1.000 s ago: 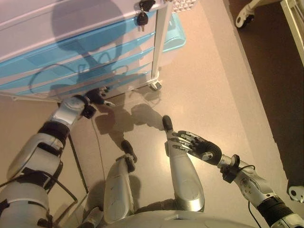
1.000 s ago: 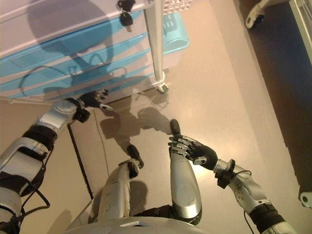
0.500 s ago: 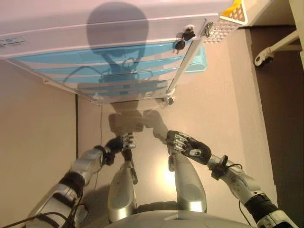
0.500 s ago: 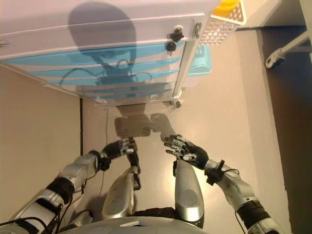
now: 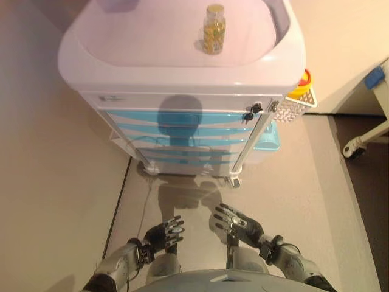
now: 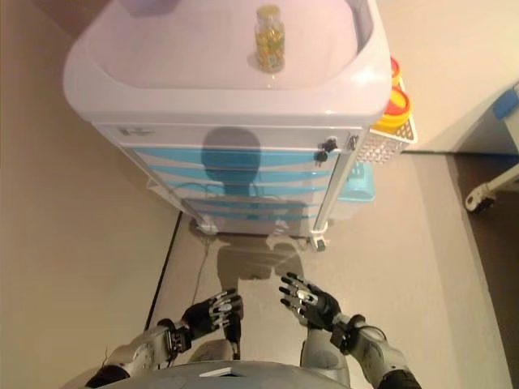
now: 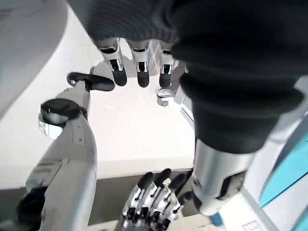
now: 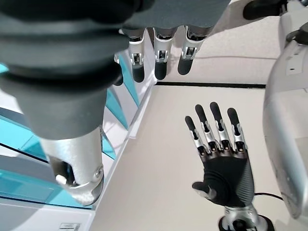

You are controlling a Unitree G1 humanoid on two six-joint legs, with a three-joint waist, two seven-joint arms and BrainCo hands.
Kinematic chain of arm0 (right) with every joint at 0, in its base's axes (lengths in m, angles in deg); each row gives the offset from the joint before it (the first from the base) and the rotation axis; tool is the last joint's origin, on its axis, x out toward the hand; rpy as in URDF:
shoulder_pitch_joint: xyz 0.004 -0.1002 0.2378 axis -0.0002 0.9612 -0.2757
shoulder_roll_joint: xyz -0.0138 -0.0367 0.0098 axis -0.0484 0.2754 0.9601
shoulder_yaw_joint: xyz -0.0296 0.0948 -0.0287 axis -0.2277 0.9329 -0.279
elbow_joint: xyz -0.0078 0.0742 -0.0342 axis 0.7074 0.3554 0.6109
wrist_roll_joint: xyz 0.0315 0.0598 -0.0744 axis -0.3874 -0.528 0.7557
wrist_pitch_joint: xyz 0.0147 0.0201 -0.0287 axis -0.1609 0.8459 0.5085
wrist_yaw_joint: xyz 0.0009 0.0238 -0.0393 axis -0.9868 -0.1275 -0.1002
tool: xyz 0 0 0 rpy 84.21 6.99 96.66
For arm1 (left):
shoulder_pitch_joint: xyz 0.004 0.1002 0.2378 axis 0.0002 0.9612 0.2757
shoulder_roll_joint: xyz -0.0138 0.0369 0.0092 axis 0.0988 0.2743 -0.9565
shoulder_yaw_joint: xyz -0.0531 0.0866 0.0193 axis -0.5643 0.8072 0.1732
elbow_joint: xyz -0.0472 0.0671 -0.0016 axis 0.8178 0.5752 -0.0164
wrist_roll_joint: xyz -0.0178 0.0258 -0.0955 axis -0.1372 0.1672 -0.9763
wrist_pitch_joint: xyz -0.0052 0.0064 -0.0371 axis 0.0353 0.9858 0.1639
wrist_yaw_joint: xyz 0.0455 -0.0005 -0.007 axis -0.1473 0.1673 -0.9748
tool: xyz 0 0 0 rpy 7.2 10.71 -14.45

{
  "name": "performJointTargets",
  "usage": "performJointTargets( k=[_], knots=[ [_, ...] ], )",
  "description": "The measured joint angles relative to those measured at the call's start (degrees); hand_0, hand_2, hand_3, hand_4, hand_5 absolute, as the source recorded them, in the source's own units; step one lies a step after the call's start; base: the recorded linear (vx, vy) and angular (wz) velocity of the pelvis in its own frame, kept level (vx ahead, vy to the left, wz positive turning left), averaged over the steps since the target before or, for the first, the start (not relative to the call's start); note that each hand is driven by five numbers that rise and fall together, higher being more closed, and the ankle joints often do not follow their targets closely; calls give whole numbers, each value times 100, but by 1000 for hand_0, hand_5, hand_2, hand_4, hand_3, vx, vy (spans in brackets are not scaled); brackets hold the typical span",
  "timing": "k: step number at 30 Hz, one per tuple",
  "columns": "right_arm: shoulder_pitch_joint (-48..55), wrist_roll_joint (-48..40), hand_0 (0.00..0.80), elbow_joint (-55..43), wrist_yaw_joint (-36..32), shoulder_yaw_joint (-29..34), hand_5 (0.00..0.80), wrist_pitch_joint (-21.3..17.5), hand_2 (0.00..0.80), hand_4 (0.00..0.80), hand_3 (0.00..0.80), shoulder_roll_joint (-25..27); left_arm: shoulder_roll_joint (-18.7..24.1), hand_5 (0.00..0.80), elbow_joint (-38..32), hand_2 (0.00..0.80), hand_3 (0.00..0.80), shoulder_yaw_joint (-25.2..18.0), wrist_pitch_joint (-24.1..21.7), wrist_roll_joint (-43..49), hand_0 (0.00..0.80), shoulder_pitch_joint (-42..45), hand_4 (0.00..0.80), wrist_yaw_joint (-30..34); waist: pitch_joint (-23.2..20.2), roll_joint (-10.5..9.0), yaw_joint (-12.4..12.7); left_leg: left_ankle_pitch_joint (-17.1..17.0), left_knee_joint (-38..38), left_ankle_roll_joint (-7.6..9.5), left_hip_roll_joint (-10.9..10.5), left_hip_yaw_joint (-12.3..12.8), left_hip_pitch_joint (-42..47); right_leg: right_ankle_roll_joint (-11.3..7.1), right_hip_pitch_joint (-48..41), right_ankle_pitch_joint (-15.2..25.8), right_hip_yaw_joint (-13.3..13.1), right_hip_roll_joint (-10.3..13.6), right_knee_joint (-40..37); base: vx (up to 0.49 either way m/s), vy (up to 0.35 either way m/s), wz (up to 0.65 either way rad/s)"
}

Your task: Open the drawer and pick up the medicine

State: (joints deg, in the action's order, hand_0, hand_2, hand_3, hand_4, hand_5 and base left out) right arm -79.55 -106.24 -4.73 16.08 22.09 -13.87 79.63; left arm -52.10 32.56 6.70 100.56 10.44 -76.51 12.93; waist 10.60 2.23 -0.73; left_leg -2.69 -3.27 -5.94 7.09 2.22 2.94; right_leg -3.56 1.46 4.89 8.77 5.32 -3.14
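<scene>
A white cart (image 5: 182, 67) with several blue drawers (image 5: 182, 131) stands ahead; all drawers are shut. A small bottle of yellow medicine (image 5: 214, 28) stands upright on the cart's top tray. My left hand (image 5: 163, 234) and right hand (image 5: 236, 222) hang low in front of the cart, side by side above the floor, both open and empty, well short of the drawers. The right wrist view shows the left hand (image 8: 221, 159) with straight fingers. The left wrist view shows the right hand (image 7: 154, 202) likewise.
Keys (image 5: 252, 112) hang at the top drawer's right end. A white basket with a yellow container (image 5: 301, 85) hangs on the cart's right side. A light blue bin (image 5: 268, 139) sits behind it. A wheeled leg (image 5: 358, 146) stands at the right.
The camera has tilted up, so the whole cart and its top now show. My left hand has drawn back from the cart's base to beside the right hand.
</scene>
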Motion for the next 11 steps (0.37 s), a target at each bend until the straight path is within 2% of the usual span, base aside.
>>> performJointTargets(
  k=[4, 11],
  knots=[
    [90, 10, 0, 420, -1, 4, 0, -2, 0, 0, 0, -165, -176, 0, 62, 0, 0, -113, -10, -186, 0, 198, 0, -1, -298, -34, 113, -3, -101, 14, -9, -17, 77, -14, -103, 10, 14, -3, -116, 22, 4, 4],
    [70, 8, 0, 927, -58, 20, 0, -4, 0, 0, 0, -277, -300, 0, 392, 0, 0, -114, -16, -185, 0, 177, 0, 95, -496, -41, 214, -3, -180, 15, -16, 3, 268, -31, -293, 28, 6, -3, -237, 0, 0, 0]
  ],
)
